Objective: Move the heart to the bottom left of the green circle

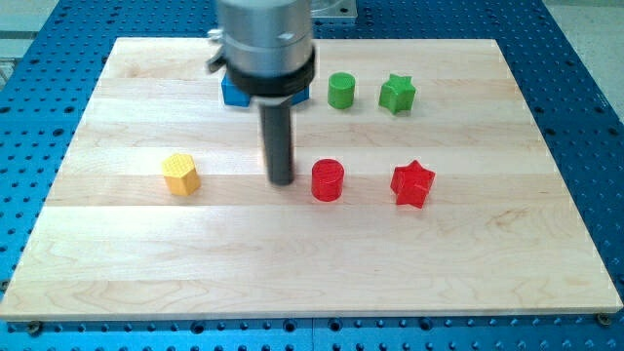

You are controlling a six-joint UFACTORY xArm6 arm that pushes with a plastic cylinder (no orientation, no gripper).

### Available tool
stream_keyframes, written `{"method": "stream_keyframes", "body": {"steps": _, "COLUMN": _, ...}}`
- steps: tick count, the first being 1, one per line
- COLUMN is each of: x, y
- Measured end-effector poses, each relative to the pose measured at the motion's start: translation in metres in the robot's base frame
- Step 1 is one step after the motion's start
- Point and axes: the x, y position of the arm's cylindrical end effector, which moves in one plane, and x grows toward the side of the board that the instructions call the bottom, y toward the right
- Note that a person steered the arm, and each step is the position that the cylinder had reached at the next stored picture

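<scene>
The green circle (341,91) stands near the view's top, right of centre. I can make out no clear heart shape. A yellow block (180,174) at the view's left looks roughly hexagonal. My tip (281,181) rests on the board between the yellow block and a red circle (328,180), close to the red circle's left side and not touching it. The tip is well below and left of the green circle. The arm's body (265,44) hides part of the board near the top.
A green star (397,94) sits right of the green circle. A red star (411,183) sits right of the red circle. A blue block (232,94) shows partly behind the arm, its shape hidden. The wooden board (487,273) lies on a blue perforated table.
</scene>
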Motion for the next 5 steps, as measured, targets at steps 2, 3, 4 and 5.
{"method": "stream_keyframes", "body": {"steps": 2, "x": -0.007, "y": -0.002}}
{"method": "stream_keyframes", "body": {"steps": 3, "x": -0.003, "y": -0.014}}
{"method": "stream_keyframes", "body": {"steps": 4, "x": -0.027, "y": -0.036}}
{"method": "stream_keyframes", "body": {"steps": 5, "x": -0.032, "y": -0.07}}
